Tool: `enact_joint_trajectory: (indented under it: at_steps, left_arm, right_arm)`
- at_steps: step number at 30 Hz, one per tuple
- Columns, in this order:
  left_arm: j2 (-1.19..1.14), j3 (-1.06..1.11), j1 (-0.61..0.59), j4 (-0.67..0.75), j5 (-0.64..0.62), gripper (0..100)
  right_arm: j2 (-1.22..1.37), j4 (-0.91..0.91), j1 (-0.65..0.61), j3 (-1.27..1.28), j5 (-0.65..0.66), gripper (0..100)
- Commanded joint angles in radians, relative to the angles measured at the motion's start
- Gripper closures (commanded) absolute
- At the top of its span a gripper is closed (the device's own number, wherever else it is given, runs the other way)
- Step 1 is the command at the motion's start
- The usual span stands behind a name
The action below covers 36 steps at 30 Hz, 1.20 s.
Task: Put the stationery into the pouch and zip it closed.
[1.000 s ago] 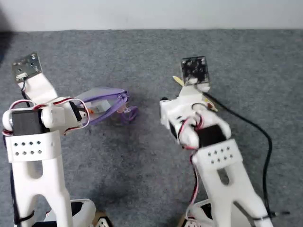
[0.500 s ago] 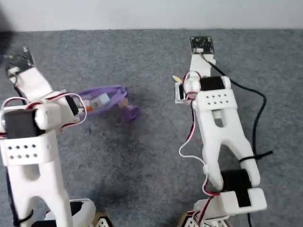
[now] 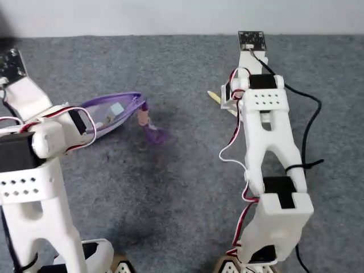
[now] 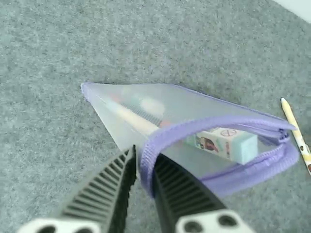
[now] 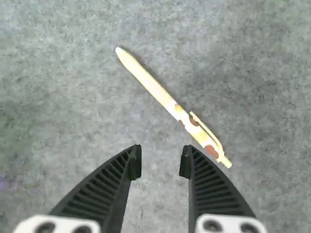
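Pouch [image 4: 146, 114]: a translucent sleeve with a purple zip rim. It is held up off the grey mat [image 3: 170, 193], and its mouth gapes open. The left gripper [image 4: 143, 160] holds it at one end of the mouth. The two ribbed jaws stand close together, with the purple rim pinched between their tips. From that grip the pouch body fans out ahead of the jaws, and the closed corner points off to one side. Inside, just beyond the jaw tips, sits a small white-and-teal block [image 4: 226, 144]. It rests against the lower rim of the opening. A pale stick-shaped item [image 4: 129, 116] lies deeper in the sleeve, blurred by the fabric. Past the far end of the mouth, well ahead of the left jaws, a purple loop [image 3: 154, 135] trails on the mat.

Pen [image 5: 170, 107]: yellow with darker markings and a clip, lying flat on the mat outside the pouch. It is set diagonally just ahead of the right gripper [image 5: 161, 153]. The jaws of that gripper are parted to a moderate gap and hold nothing. The clip end of the pen lies nearest one jaw tip, apart from it, and the pointed end runs away from the tips. In the high view the right arm is stretched out over the pen, well apart from the pouch and the left arm.
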State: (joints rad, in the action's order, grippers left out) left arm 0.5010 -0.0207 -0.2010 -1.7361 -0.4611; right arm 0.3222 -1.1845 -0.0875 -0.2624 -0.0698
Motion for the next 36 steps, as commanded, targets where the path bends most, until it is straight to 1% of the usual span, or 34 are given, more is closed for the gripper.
enact_joint_trajectory:
  at_steps: [1,4,6,8,10,12,16,22,31,36]
  left_arm:
    - [0.037,-0.044,-0.034,-0.015,-0.008,99]
    - [0.095,-0.119,-0.038,-0.017,-0.008,99]
    - [0.146,-0.142,-0.038,-0.011,-0.008,99]
    - [0.147,-0.079,-0.044,0.002,-0.008,99]
    - [0.138,0.035,-0.044,0.000,-0.008,99]
    - [0.137,0.117,-0.046,0.000,-0.008,99]
    - [0.137,0.145,-0.044,-0.002,-0.008,99]
    - [0.137,0.145,-0.038,-0.002,-0.008,99]
    - [0.137,0.150,-0.038,-0.002,-0.008,99]
    - [0.137,0.150,-0.038,-0.002,-0.008,99]
  right_arm:
    - [-0.001,-0.001,0.008,-0.069,0.017,86.4]
    - [0.019,0.005,0.008,-0.071,0.018,86.1]
    - [0.047,0.005,0.008,-0.072,0.020,81.9]
    - [0.079,0.005,0.010,-0.072,0.020,73.8]
    - [0.107,0.005,0.010,-0.072,0.020,65.3]
    - [0.130,0.007,0.002,-0.075,0.020,60.5]
    - [0.186,0.053,-0.010,-0.140,0.057,62.8]
    - [0.325,0.074,-0.030,-0.336,0.138,68.0]
    - [0.578,0.065,-0.085,-0.560,0.207,68.0]
    - [0.684,0.044,-0.081,-0.638,0.213,68.1]
